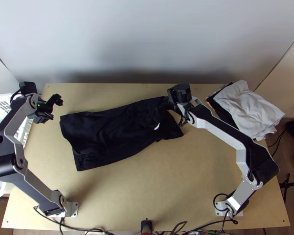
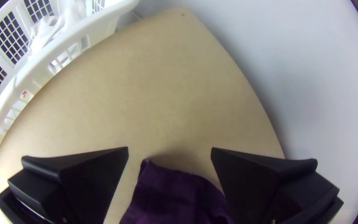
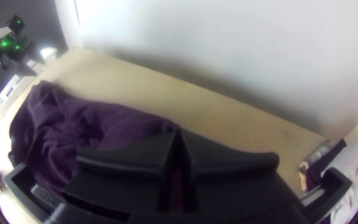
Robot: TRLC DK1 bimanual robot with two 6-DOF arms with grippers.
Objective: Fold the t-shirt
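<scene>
The left claw (image 1: 55,107) gapes wide, empty, the dark t-shirt (image 1: 107,133) near it. The right claw (image 1: 167,104) is closed on the t-shirt's edge.

Bare wood on the table (image 1: 147,192) is forming a broad passage between the black t-shirt (image 1: 107,133) and the near edge — cables (image 1: 84,230) are fringing that edge. A narrower lane is running between shirt and rear wall (image 1: 147,43), with the right gripper (image 1: 167,105) blocking its right part. The right arm (image 1: 221,131) is slanting across the right side; a garment pile (image 1: 251,107) is occupying the far right corner — a laundry basket (image 2: 75,39) is bordering the left.
</scene>
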